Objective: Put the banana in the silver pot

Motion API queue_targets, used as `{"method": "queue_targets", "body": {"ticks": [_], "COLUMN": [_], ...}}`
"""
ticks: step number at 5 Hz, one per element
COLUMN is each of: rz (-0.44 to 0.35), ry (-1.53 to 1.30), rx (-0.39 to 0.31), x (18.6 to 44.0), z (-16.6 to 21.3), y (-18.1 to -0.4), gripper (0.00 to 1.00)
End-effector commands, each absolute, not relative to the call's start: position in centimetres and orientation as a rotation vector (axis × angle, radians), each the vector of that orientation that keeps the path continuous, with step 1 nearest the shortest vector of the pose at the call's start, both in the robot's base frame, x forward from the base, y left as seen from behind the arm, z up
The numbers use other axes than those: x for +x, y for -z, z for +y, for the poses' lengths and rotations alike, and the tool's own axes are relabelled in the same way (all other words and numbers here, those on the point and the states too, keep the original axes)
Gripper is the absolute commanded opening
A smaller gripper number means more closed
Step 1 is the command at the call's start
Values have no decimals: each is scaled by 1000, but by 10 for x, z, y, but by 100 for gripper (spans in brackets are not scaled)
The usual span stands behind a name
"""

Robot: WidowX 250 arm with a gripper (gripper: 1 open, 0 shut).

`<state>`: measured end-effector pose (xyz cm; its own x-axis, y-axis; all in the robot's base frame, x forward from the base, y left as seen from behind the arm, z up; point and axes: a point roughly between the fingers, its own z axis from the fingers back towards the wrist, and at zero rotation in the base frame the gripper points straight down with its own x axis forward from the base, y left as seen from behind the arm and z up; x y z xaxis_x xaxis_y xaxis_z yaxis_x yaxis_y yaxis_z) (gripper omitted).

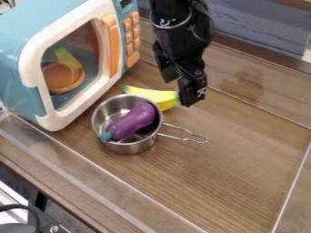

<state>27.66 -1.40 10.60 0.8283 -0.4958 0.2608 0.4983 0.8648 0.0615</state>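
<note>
A black robot arm hangs over a wooden table point(243, 136), its gripper point(190, 92) pointing steeply down with the jaws spread and nothing between them, the fingertips poised just above the right end of the banana point(153, 96). The banana lies flat on the table rather than in any container, a small curved yellow toy with a green tip at its left end, set just beyond the far rim of the silver pot point(126, 126), at about one o'clock from the pot's centre. Whether the banana actually touches the pot's rim is hard to judge from this angle; the two look at least very close. The silver pot stands upright near the front of the table, its thin wire handle point(185, 137) reaching out toward four o'clock. Inside it rests a purple eggplant point(131, 119), lying at a slant with its green cap low at the eight o'clock side and its rounded end up toward one o'clock. At ten o'clock from the pot stands a teal toy microwave point(55, 56) with a cream door frame, an orange door handle and yellow-orange food showing through its window.
</note>
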Motion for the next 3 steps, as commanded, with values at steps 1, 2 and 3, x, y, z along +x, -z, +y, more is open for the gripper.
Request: {"method": "queue_targets", "body": {"ticks": [1, 2, 3], "rz": [-313, -312, -309], "ry": [512, 441, 376], "rx": [0, 7, 10], "x": [284, 285, 286], "z": [-11, -1, 8], "y": [-109, -102, -95], "gripper": [100, 100, 100]}}
